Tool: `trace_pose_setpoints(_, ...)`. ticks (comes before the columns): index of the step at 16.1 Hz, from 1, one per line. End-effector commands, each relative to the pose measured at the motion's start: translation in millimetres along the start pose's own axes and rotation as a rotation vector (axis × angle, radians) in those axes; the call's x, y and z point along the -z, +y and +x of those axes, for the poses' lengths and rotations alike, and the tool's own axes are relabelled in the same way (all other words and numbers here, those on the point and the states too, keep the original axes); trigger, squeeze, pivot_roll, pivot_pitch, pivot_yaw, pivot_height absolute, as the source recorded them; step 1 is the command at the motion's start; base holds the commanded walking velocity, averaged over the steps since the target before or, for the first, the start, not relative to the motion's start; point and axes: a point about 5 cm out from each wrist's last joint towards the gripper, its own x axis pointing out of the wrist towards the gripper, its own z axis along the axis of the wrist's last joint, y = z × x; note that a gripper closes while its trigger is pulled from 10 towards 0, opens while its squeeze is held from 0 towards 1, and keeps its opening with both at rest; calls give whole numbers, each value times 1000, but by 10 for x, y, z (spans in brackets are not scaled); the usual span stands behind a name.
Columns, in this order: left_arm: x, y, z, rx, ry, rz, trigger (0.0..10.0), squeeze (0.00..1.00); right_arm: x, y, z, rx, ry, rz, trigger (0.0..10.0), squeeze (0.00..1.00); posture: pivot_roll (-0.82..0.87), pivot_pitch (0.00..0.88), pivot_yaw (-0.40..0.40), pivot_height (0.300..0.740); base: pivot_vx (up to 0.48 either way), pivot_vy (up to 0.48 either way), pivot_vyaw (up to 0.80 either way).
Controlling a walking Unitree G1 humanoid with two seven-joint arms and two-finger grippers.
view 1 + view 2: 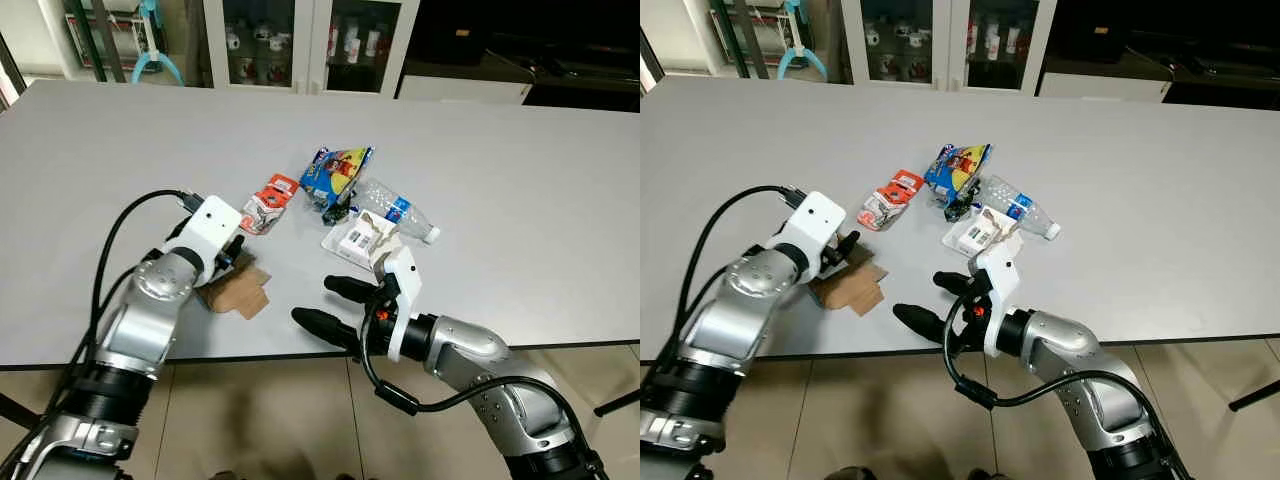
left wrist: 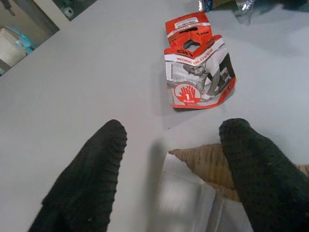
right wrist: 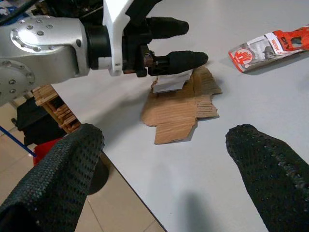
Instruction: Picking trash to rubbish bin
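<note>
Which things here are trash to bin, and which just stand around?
Trash:
cardboard scrap under left end effector
work gloves pack
snack bag
plastic bottle
white packet

Standing around:
table
glass cabinet

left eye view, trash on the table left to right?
Torn cardboard piece → work gloves packet → blue snack bag → clear plastic bottle.

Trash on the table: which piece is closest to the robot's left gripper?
The brown cardboard, right under the open left gripper. The red glove packet, snack bag, bottle and white box lie farther up the table.
</note>
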Motion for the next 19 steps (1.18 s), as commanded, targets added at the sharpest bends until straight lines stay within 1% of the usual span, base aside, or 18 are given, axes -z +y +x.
trace_pose_setpoints(1,-70,-8,-20,39,-13,2,10000,1000,-37,14,3,-11,-1,-15,10000,0,-42,61,-82,740,0,0,0)
trace_pose_setpoints(4,-86,5,-45,83,0,-33,10000,1000,-42,13,0,-12,-4,-15,10000,0,-45,60,-81,740,0,0,0)
trace_pose_setpoints(6,-40,-3,-49,116,21,-51,10000,1000,-40,10,2,-11,-5,-14,10000,0,-44,60,-81,740,0,0,0)
trace_pose_setpoints(9,3,2,-63,111,54,-34,10000,1000,-42,9,5,-11,-6,-13,10000,0,-42,61,-84,740,0,0,0)
trace_pose_setpoints(11,24,-20,-78,144,72,4,10000,1000,-41,9,9,-13,-6,-13,10000,0,-40,60,-84,740,0,0,0)
trace_pose_setpoints(12,40,-27,-79,142,82,14,10000,1000,-40,9,12,-14,-5,-13,10000,0,-41,60,-83,740,0,0,0)
trace_pose_setpoints(13,77,-39,-75,140,102,30,10000,659,-40,10,14,-14,-4,-14,10000,0,-44,58,-82,740,0,0,0)
trace_pose_setpoints(14,121,-73,-80,172,123,45,10000,0,-41,13,12,-15,-5,-14,10000,0,-43,59,-83,740,0,0,0)
trace_pose_setpoints(17,175,-74,-81,168,159,68,10000,0,-39,18,16,-19,-7,-10,10000,0,-43,61,-83,740,0,0,0)
trace_pose_setpoints(19,214,-65,-74,146,192,56,10000,0,-52,33,21,-30,-13,-9,10000,0,-43,62,-84,740,0,0,0)
